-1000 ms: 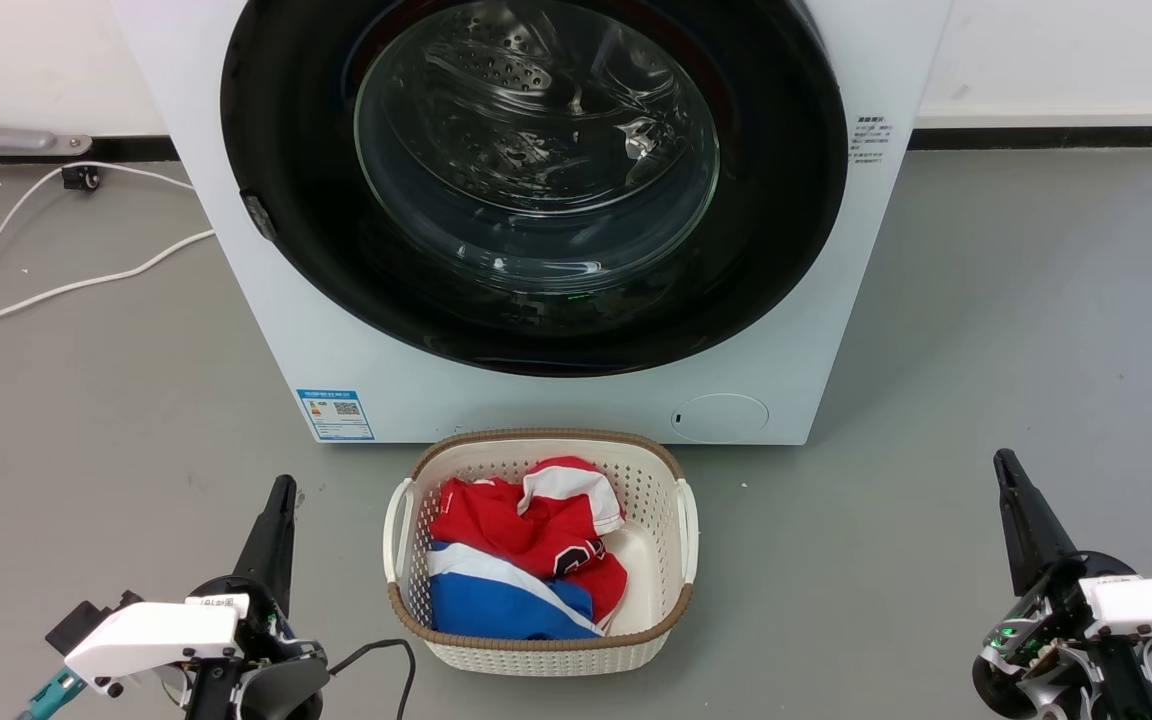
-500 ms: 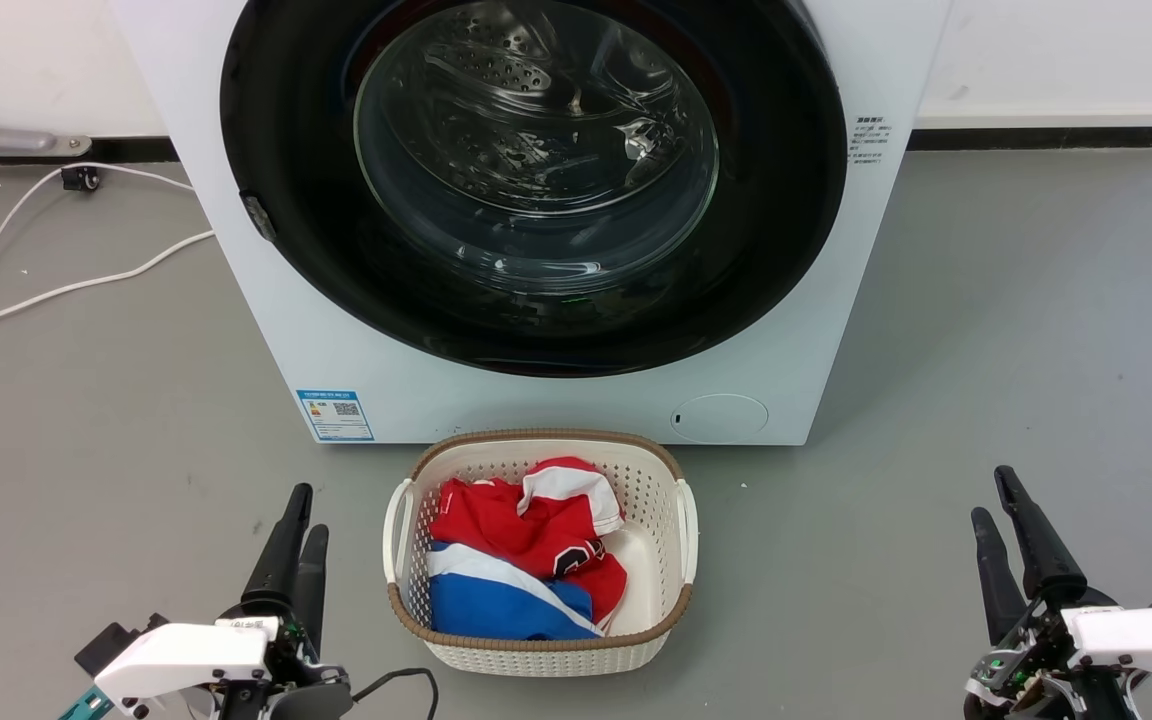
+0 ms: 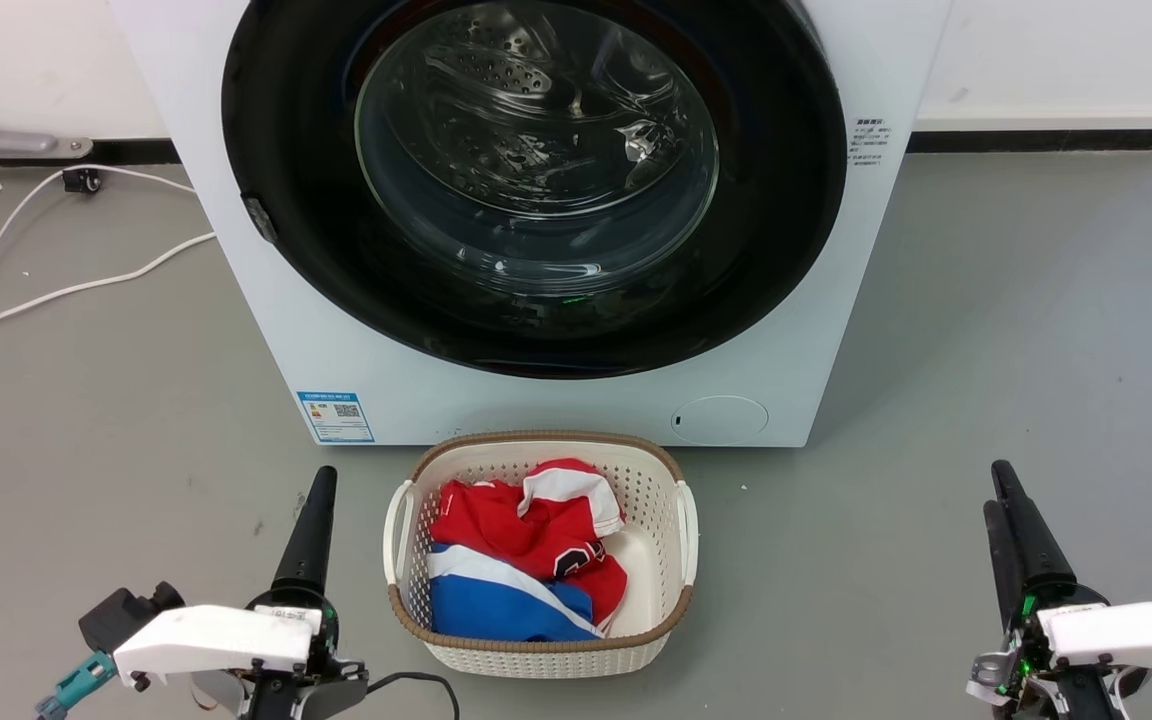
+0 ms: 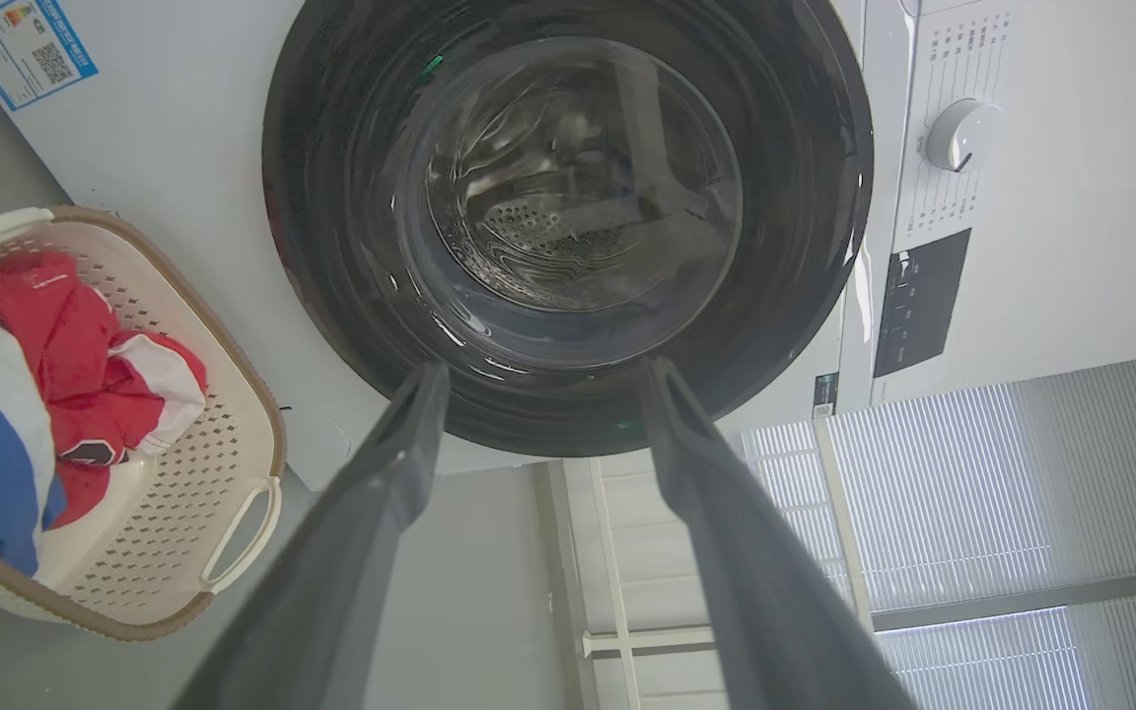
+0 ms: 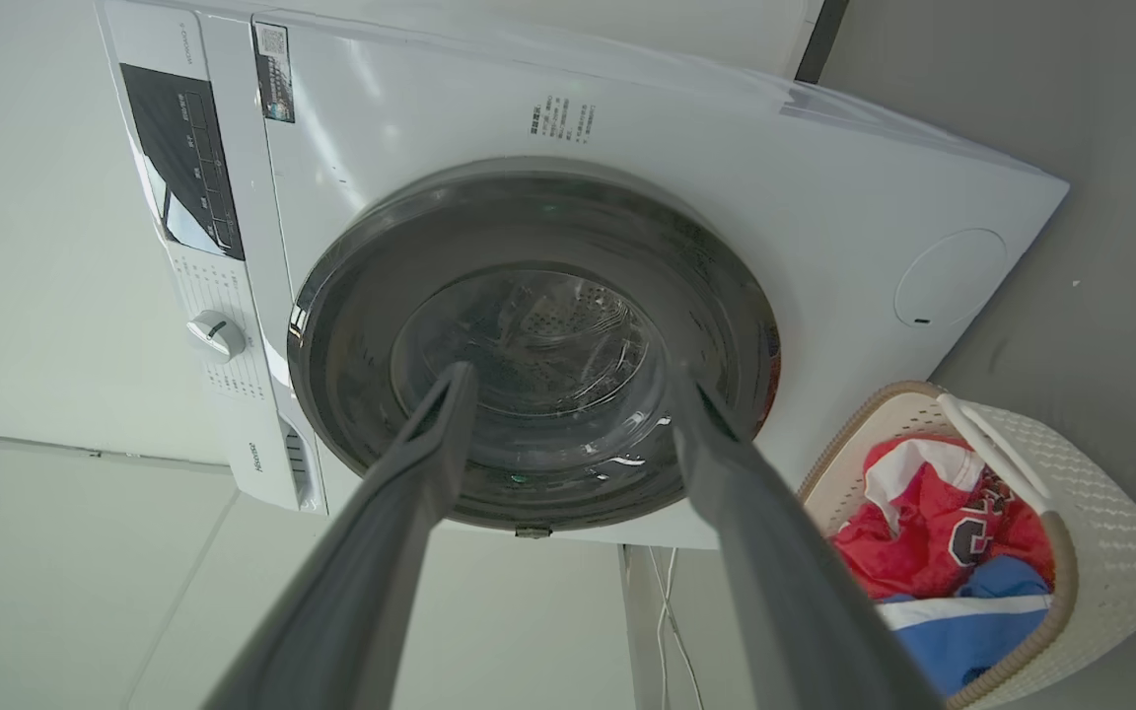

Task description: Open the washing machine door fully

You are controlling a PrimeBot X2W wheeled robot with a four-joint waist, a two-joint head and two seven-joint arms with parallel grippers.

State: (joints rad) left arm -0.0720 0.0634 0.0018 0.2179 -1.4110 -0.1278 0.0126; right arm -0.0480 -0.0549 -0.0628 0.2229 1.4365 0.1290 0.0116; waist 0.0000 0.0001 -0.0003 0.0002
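The washing machine (image 3: 821, 330) is a white front-loader standing straight ahead. The washing machine door (image 3: 286, 150), a glossy black ring around a bulging glass window, lies flat against the machine's front, with a small latch at its left edge. My left gripper (image 3: 321, 485) hovers well above the floor at the lower left, well short of the door, open and holding nothing. In the left wrist view its fingers (image 4: 400, 463) frame the door (image 4: 331, 247). My right gripper (image 3: 996, 490) sits at the lower right, also open and holding nothing, and its fingers (image 5: 410, 473) point at the door (image 5: 351, 316).
A cream laundry basket (image 3: 536, 650) with red, white and blue clothes stands on the grey floor right in front of the machine, between my two arms. White cables (image 3: 36, 295) trail over the floor at the left. A white wall with a dark skirting runs behind.
My left gripper has moved right, closer to the basket, and rolled about its axis. My right gripper has sunk slightly and rolled. The door has stayed flat against the machine.
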